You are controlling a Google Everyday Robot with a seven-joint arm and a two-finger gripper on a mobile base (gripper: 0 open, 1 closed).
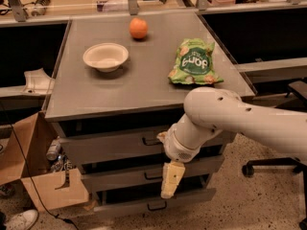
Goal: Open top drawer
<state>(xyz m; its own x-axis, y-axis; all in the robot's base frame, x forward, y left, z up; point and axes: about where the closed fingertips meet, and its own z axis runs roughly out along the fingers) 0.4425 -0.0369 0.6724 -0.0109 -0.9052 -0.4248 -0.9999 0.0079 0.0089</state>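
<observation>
Low and well to the left of the jaws, a cardboard box [45, 186] was seen beside the cabinet, out of the drawer's likely path. Up and to the left, on the bench [72, 97], a bowl [105, 56] was set. It was judged that a jerked pull could shake it.

The top drawer [105, 148] was shut, with its handle [151, 141] just above and a little left of the jaws. The jaws hung pointing downward in front of the middle drawer [120, 177], below the handle that was wanted. They were released, not clenched. The main risk was judged to be a wrong catch, since the middle handle [152, 175] lay just to their left and was closer than the top one.

High above, an orange [138, 28] could be set rolling by a sharp tug. Above and slightly right, a chip bag [194, 62] lay near the front edge, close over the arm [225, 116], and could be brushed if the arm were raised. To the far right, a chair [288, 164] could be struck if the base were backed away.
</observation>
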